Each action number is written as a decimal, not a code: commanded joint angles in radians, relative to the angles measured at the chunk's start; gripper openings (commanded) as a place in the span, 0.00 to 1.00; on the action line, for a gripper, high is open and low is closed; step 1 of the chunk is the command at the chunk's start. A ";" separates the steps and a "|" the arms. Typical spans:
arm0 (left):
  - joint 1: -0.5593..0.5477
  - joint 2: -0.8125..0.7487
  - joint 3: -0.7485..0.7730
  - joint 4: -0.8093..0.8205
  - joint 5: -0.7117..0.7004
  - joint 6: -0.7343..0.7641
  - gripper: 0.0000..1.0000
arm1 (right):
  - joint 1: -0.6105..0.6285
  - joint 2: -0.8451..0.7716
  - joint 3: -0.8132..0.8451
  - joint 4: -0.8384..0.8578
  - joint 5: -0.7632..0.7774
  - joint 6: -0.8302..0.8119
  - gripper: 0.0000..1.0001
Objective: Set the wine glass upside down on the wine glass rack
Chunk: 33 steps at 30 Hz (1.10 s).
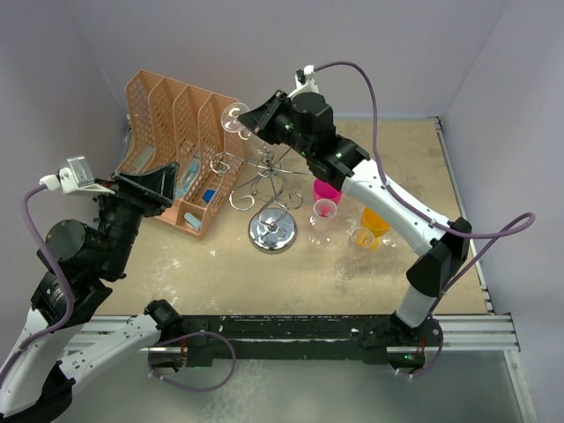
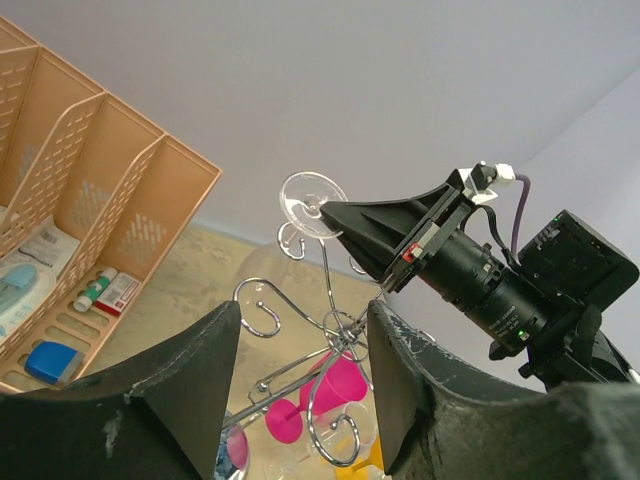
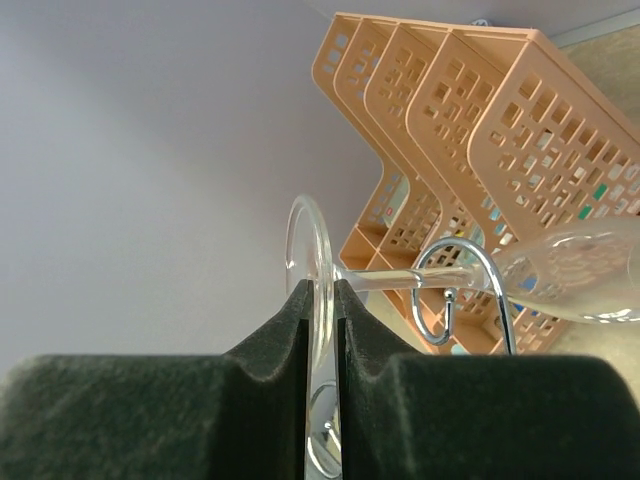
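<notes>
The clear wine glass (image 1: 234, 117) hangs upside down at the back of the wine glass rack (image 1: 272, 231). Its stem (image 3: 390, 281) passes through a chrome scroll hook (image 3: 470, 262), and its bowl (image 3: 572, 276) points toward the orange organizer. My right gripper (image 3: 322, 292) is shut on the round foot (image 2: 311, 205), with a pad pressed close against each face of the disc. My left gripper (image 2: 305, 312) stands open to the left of the rack. Nothing is between its fingers, and the rack's curled arms (image 2: 335, 335) show through the gap.
An orange file organizer (image 1: 176, 123) holding small items stands just left of the rack. To the right of the rack's base are a pink glass (image 1: 327, 190), two clear glasses (image 1: 322, 222) (image 1: 352, 254) and an orange cup (image 1: 375, 220). Walls close off the back and the sides.
</notes>
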 commanded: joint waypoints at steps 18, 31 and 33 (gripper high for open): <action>0.000 0.004 0.007 -0.022 -0.032 0.001 0.52 | -0.014 0.059 0.162 -0.126 -0.028 -0.187 0.34; -0.001 0.013 0.016 -0.043 -0.034 -0.001 0.57 | -0.014 0.039 0.211 -0.181 -0.011 -0.235 0.61; -0.001 0.013 0.016 -0.044 -0.039 -0.001 0.56 | -0.015 0.038 0.209 -0.189 -0.006 -0.244 0.61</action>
